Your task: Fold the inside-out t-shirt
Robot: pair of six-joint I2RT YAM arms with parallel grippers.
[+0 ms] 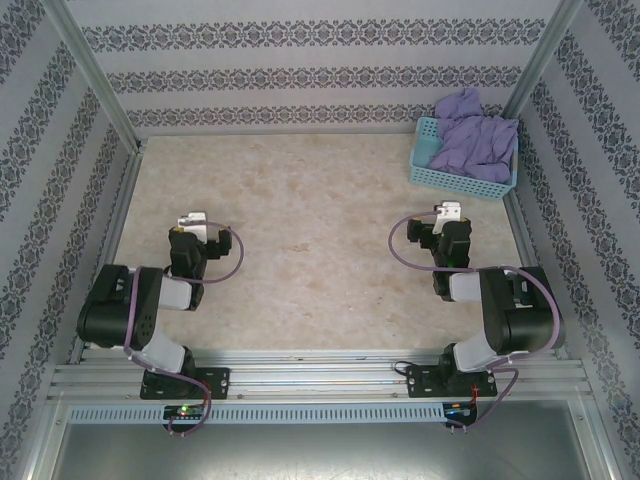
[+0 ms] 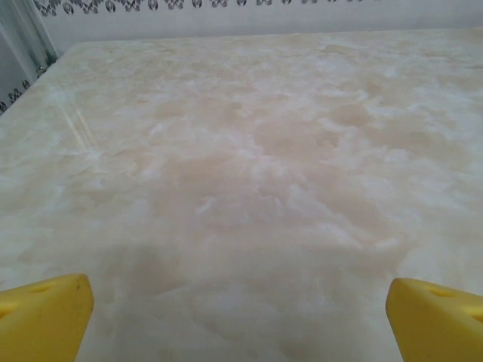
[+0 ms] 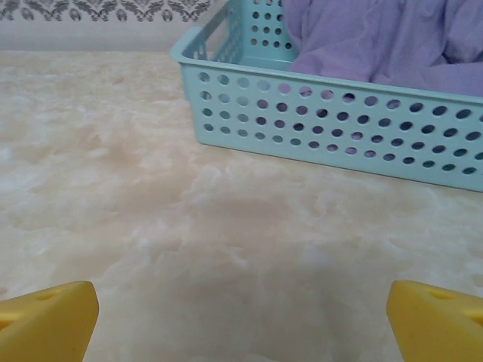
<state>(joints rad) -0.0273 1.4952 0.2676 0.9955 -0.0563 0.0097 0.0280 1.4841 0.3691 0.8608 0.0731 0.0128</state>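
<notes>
Shirt (image 1: 476, 138) — bunched in basket (image 1: 455, 181), upper right of top view; no clear long axis. R gripper (image 1: 449, 214) nearer, shirt ahead-right of it; L gripper (image 1: 191, 221) well apart. Both spread wide, empty.

The t-shirt (image 1: 472, 135) is scrunched up in the basket (image 1: 460, 183), so its sleeves, neck and any letters are too bunched to pick out. In the right wrist view, the top and right edges cut off the shirt and the basket. The basket's wall hides the shirt's bottom part. The yellow fingers (image 2: 41, 317) of the left tool (image 2: 240, 309) and the right tool (image 3: 241, 309) are cut off at the bottom corners.
</notes>
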